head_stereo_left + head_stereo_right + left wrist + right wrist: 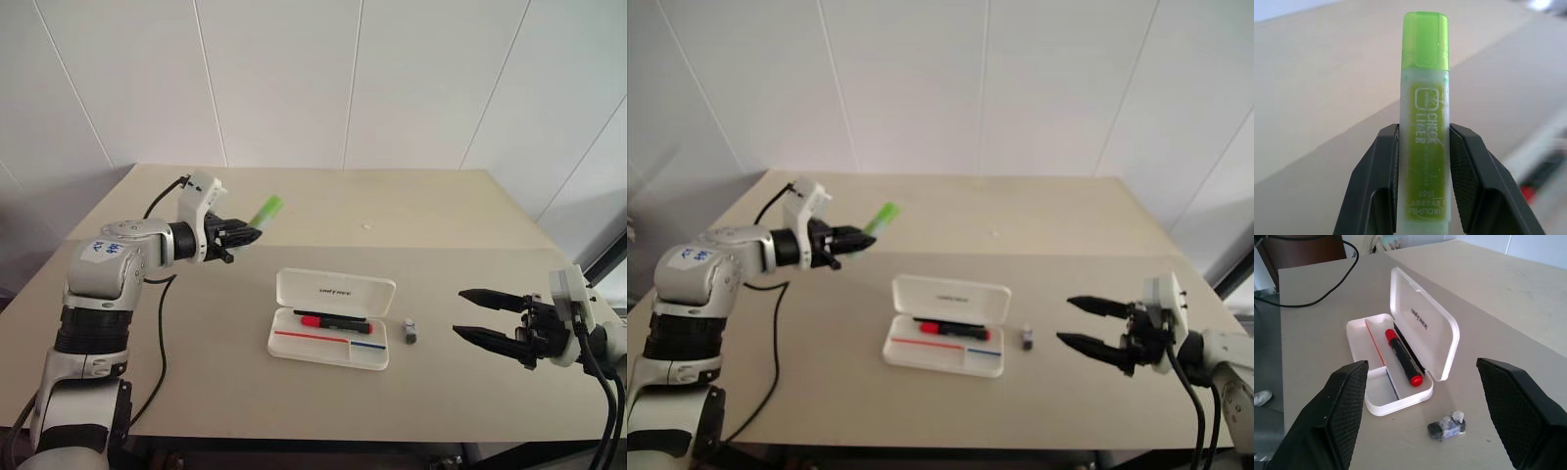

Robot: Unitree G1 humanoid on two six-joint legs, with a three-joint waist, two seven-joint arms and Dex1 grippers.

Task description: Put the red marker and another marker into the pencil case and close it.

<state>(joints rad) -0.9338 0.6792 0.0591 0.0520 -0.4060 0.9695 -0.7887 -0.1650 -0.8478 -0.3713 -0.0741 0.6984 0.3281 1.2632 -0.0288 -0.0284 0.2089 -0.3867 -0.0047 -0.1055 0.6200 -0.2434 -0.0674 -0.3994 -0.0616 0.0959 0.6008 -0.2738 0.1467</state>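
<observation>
Left claw (238, 233) clamped on chunky light-green highlighter (266, 210), held above tabletop (441, 211), long axis running out past fingertips. Open flat white plastic pencil case (333, 318) lies to its right and nearer robot, black-barrelled red-capped marker (331, 321) already inside. Right claw (482, 315) spread apart, empty, beside case.

This looks like a robot test lab rather than a home or office. A plain beige table (441, 211) stands against bare white panelled walls (294, 78) (a loose black cable (160, 333) trails across the tabletop).
</observation>
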